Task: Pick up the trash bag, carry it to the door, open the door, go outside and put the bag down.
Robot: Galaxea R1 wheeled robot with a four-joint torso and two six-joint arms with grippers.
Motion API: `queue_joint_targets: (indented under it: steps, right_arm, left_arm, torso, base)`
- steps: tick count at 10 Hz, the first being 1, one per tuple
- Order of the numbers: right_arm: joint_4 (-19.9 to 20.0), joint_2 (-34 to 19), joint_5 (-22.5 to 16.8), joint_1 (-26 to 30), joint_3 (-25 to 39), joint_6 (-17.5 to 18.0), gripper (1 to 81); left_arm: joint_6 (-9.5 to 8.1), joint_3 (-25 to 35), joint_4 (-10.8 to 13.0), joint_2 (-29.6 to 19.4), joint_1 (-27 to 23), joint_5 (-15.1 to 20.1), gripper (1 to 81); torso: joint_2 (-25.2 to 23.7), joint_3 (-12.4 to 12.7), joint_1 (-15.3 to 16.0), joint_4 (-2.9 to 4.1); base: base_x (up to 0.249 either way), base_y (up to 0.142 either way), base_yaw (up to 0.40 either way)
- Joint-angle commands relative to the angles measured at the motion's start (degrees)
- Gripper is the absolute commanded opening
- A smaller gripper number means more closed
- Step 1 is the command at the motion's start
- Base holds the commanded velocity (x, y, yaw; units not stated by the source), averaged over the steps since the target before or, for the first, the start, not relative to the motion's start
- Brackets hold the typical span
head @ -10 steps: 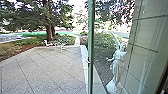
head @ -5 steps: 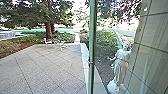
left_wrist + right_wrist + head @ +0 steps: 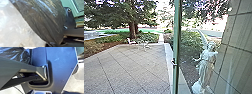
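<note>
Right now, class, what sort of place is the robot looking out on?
Probably a paved patio outside a building: there is slab paving, a big tree and a pale statue.

High head view over paving (image 3: 134, 67), wrist views close on trash bag (image 3: 43, 22)

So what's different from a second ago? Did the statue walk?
No, it looks like the robot's camera moved: the whole head view has shifted, so the white statue now shows farther to the right in it. I can't see that anything outside moved by itself. The statue's pose, the tree trunk, the white chair and the paving look the same.
</note>
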Motion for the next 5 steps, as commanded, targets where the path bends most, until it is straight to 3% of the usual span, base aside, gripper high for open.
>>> queue_joint_targets:
  steps: [1,5]
  right_arm:
    - [-0.57,0.75,-3.55,2.6,0.63,-0.61,81.1]
    - [-0.57,0.75,-3.55,2.6,0.63,-0.61,81.1]
  left_arm:
    - [0.14,0.22,0.43,-0.24,-2.8,3.06,1.0]
    - [0.14,0.22,0.52,-0.07,-2.8,3.15,1.0]
  torso:
    - [0.0,0.02,0.0,0.0]
    - [0.0,0.0,0.0,0.0]
  base:
    - [0.098,0.0,0.0]
    - [0.109,0.0,0.0]
